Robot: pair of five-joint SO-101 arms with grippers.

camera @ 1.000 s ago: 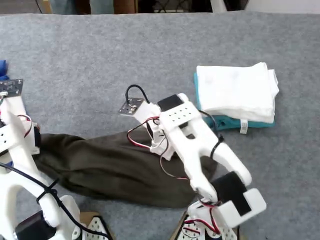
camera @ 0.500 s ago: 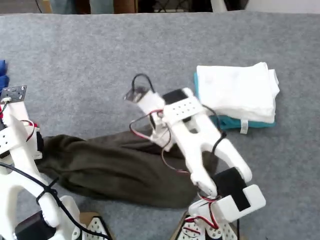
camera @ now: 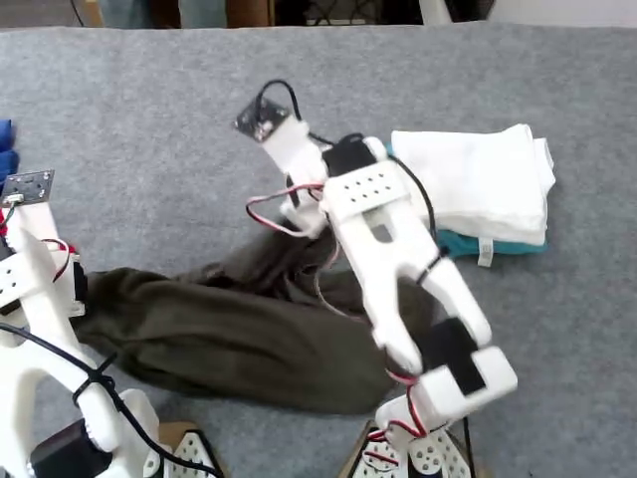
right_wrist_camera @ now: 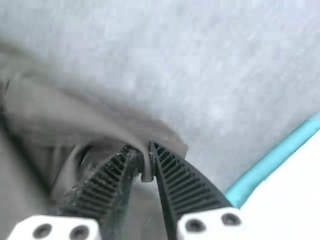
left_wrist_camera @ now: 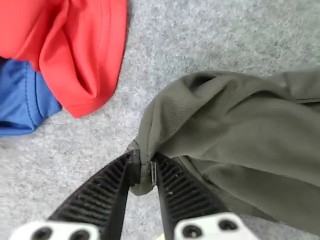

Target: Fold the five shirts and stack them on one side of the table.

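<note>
**Olive shirt (camera: 219,329) pinched at both ends**

High view: it sprawls along the near side of the grey table (camera: 149,110), beside the white-and-teal stack (camera: 468,179), with bare room beyond.

Left wrist: the left gripper (left_wrist_camera: 142,167) clamps a corner near the red shirt (left_wrist_camera: 65,40), which could get dragged along.

Right wrist: the right gripper (right_wrist_camera: 145,162) is clenched on a thin fold, which may slip.

5 shirts: 1 olive shirt (camera: 219,329), 1 white shirt (camera: 473,179), 1 teal shirt (camera: 468,245), 1 red shirt (left_wrist_camera: 65,45), 1 blue shirt (left_wrist_camera: 22,105). 2 arms: 1 left arm (camera: 42,299), 1 right arm (camera: 383,249). 2 claws: 1 left claw (left_wrist_camera: 142,167), 1 right claw (right_wrist_camera: 146,162). 1 grey surface (camera: 149,110).
</note>
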